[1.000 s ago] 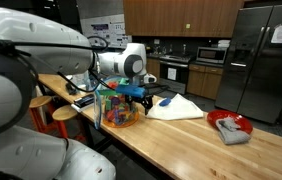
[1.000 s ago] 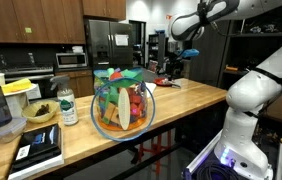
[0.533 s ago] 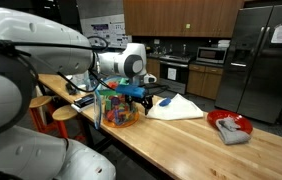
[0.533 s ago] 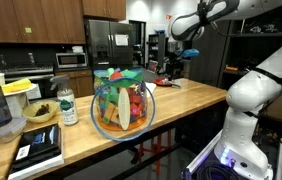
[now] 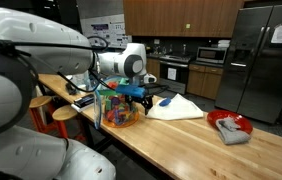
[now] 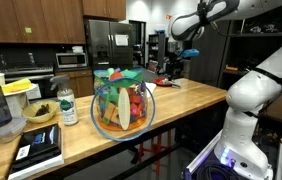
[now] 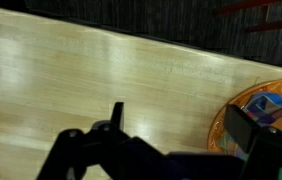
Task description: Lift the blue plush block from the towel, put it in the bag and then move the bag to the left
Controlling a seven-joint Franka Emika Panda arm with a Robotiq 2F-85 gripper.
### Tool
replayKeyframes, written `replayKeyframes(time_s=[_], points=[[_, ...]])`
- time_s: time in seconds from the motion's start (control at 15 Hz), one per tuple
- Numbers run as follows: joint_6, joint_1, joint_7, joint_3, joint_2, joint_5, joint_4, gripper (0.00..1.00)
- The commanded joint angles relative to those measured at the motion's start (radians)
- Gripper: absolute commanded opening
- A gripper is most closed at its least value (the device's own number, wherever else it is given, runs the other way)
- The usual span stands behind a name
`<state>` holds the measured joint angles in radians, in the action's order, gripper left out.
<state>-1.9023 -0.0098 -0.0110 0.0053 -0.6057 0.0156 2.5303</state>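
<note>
Arm: the white arm [image 5: 31, 60] fills the near left of an exterior view and reaches out over the wooden table [image 5: 181, 142].
Bag: the bag [image 5: 119, 108] stands upright on the table, with coloured pieces showing through. It is among the nearest things in an exterior view [image 6: 121, 100]. In the wrist view it lies at the right edge [image 7: 266, 108].
Gripper: the gripper [image 5: 139, 96] hangs just beside the bag's top, on the towel side. In the wrist view [image 7: 181, 116] its fingers stand apart, with only bare wood between them, holding nothing.
Block: the block [image 5: 165, 101] is a small blue lump at the towel's near edge, close to the gripper and too small to make out further.
Towel: the towel [image 5: 179, 108] lies rumpled on the table just past the bag.
Cloth: a grey cloth [image 5: 235, 133] with a red dish [image 5: 227, 120] lies well beyond the towel.
Backdrop: a steel fridge [image 5: 259, 60] stands behind.
</note>
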Motion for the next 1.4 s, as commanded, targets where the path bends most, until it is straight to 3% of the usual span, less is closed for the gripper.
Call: replayKeyframes(time_s=[0.0,0.73,1.13,1.33], points=[[-0.001,0.005,0.003,-0.001,0.0,0.001,-0.004,1.0],[-0.173,-0.02,0.172,0.071,0.195,0.054,-0.182,1.0],[-0.257,-0.043,0.258,0.077,0.341,0.177,-0.313,1.0],[-0.26,-0.026,0.241,0.062,0.333,0.17,-0.294,1.0]])
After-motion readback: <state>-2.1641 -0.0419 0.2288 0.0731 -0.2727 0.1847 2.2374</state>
